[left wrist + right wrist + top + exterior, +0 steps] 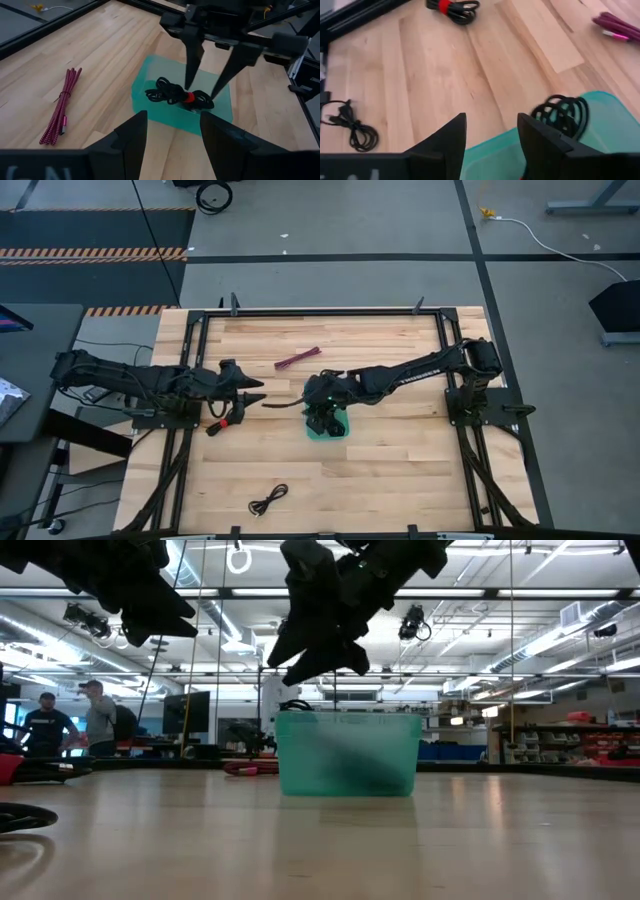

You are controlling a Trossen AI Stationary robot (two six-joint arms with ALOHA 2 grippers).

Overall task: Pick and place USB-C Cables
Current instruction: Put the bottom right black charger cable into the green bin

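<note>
From my station I saw the right gripper (205,87) hanging over the teal tray (327,429) at the middle of the table (400,470), its jaws spread wide and holding nothing, the two fingers straddling a black cable bundle with a red tie (179,95) that lay inside the tray. I could not tell whether the fingertips touched that bundle.

The left gripper (258,397) hovered just left of the tray, jaws also open and empty.

A maroon cable (297,358) lay on the table behind the tray, well apart from it. Another black bundle with a red tie (226,420) sat under the left arm, and a loose black cable (268,500) lay near the front edge.

In the high view the right arm covered most of the tray, so I saw only a sliver of teal. In the low view the tray wall was frosted and its contents showed only as a dark smear. My left wrist view had some pale lettering at the bottom edge, cut off and unreadable. People (70,722) stood far back in the room.
</note>
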